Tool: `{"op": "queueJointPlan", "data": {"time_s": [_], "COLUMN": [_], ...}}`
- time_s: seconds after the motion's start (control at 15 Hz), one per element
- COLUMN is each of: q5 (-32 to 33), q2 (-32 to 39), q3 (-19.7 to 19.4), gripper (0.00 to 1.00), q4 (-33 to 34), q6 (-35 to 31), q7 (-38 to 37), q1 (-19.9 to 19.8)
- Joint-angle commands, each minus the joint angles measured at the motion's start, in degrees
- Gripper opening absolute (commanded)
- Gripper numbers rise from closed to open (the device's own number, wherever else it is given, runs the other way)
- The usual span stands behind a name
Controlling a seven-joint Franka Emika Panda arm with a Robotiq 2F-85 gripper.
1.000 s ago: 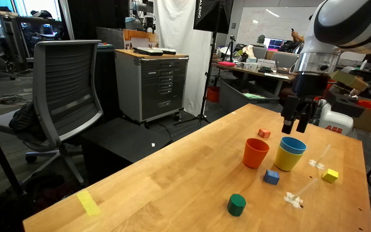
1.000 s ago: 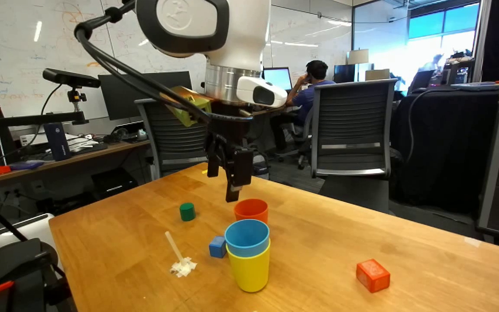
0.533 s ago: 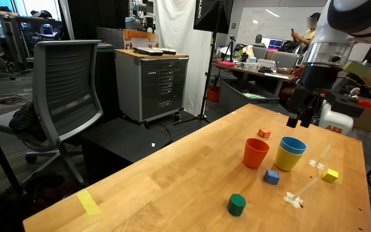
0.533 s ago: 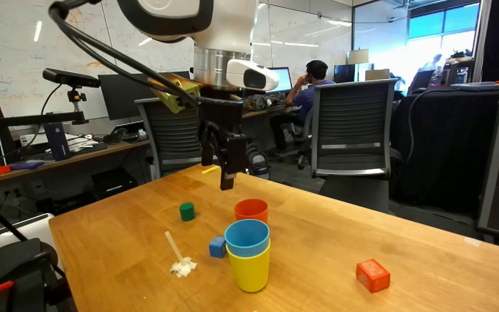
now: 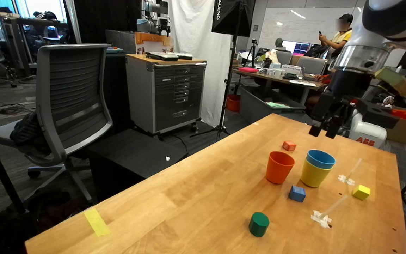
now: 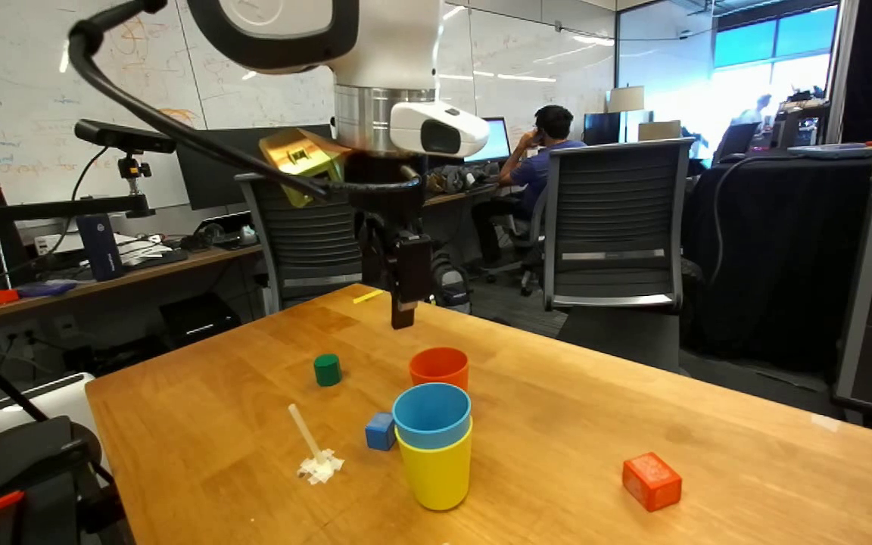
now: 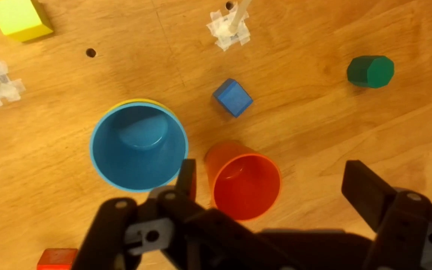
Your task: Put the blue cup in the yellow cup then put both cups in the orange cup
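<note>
The blue cup (image 5: 321, 158) sits inside the yellow cup (image 5: 314, 175), its upper part standing above the yellow rim; both are upright on the table. In the wrist view the blue cup (image 7: 141, 150) shows its inside, with a thin arc of the yellow cup (image 7: 137, 100) behind. The orange cup (image 5: 279, 170) stands upright and empty beside them, also in the wrist view (image 7: 249, 187); the nested cups partly hide it in an exterior view (image 6: 440, 365). My gripper (image 7: 270, 165) is open and empty, high above the cups (image 5: 323, 134).
A blue block (image 5: 297, 194) lies close to the cups. A green block (image 5: 259, 224), a yellow block (image 5: 361, 192) and an orange-red block (image 6: 652, 481) lie around them. Two thin pale sticks (image 6: 304, 431) are taped upright, one near the blue block.
My gripper has risen a little higher above the cups, shifted a little, then tilted and turned slightly. The cups and blocks have not moved. A person has come more fully into view in the background.
</note>
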State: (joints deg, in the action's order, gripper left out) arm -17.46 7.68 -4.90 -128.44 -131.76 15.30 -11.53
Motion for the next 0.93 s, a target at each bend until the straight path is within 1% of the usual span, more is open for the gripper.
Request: {"op": "queueJointPlan", "data": {"time_s": [0.0,0.27,0.6,0.87], "q5": [-1.48,-0.15,-1.94,-0.65], "q2": [-0.85,-0.38,-0.04,0.03], "q3": [-0.75,-1.68,-1.37,-1.15], "gripper": [1.00,1.00,1.00,1.00], "q4": [-1.62,-1.83,-2.11,-3.30], "q6": [-3.54,-6.45,-7.04,-7.90], "q7": [-0.37,-2.97,-1.56,-2.64], "q1": [0.30,0.15,0.03,0.74]}}
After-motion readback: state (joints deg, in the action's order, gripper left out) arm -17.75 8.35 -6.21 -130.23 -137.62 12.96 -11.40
